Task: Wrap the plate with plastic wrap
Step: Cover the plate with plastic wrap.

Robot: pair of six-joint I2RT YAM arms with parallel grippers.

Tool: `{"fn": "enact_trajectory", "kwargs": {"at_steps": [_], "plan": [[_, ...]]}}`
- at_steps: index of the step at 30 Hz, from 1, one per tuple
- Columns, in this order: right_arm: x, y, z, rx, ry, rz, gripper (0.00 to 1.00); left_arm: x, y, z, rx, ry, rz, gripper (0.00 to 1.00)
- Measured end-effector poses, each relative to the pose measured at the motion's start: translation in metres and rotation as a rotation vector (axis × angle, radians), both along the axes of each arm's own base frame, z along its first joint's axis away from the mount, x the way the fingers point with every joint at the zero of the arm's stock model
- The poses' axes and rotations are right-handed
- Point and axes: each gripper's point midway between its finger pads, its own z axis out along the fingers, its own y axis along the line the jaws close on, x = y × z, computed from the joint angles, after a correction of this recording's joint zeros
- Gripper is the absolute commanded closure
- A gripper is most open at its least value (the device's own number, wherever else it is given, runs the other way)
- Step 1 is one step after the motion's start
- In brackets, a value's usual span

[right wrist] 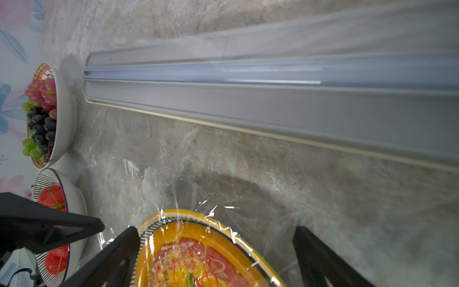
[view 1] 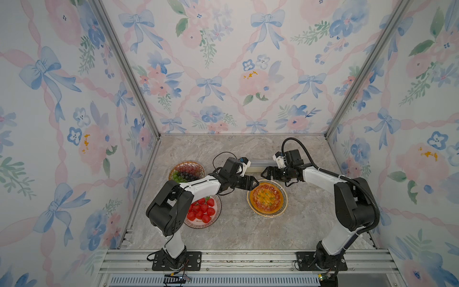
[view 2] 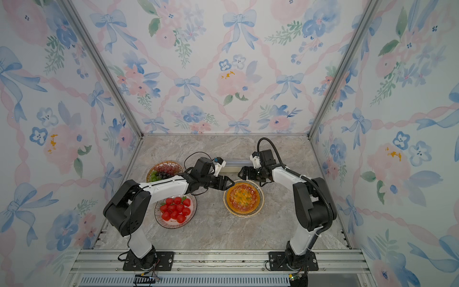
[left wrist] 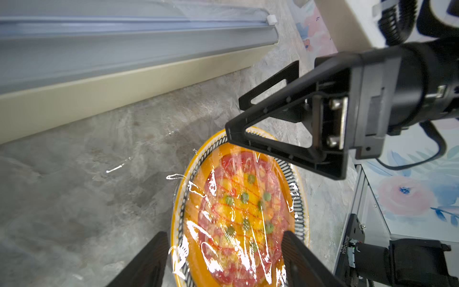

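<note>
The plate sits near the middle of the desk. The plastic wrap is draped over its food, crinkled and shiny, and more film lies flat on the desk toward the long cream box just behind. The left tool hovers over the plate's far left rim, fingers spread with nothing between them. The right tool hangs over the far rim, also spread wide and empty. The two tools are near each other, so a clash is one risk. Another is that the film's edges look loose, and clingy film may stick to a finger and peel back off. I cannot tell whether the sheet is cut free of the box; if not, tucking could drag the box
</note>
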Motion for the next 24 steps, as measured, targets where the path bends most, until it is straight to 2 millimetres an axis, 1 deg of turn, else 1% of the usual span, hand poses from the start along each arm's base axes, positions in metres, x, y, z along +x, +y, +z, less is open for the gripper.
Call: {"fn": "enact_trajectory", "kwargs": {"at_steps": [4,8,13,16,19,24], "plan": [[0.003,0.0,-0.004,-0.015,0.007,0.008,0.01,0.002,0.001,-0.012,0.022,0.015,0.009,0.25],[-0.002,-0.004,-0.008,-0.026,0.032,0.011,0.02,-0.001,0.003,-0.026,0.041,0.043,0.007,0.24],[-0.006,-0.009,-0.012,-0.031,0.057,0.011,0.02,-0.015,0.009,-0.043,0.059,0.09,-0.007,0.24],[-0.013,-0.011,-0.016,-0.033,0.081,0.019,0.01,-0.022,0.008,-0.046,0.049,0.113,-0.028,0.24],[-0.023,-0.011,-0.021,-0.032,0.115,0.03,0.01,-0.032,0.004,-0.048,0.029,0.135,-0.055,0.24],[-0.037,-0.014,-0.022,-0.025,0.137,0.038,0.01,-0.048,0.002,-0.055,-0.005,0.186,-0.08,0.24]]}}
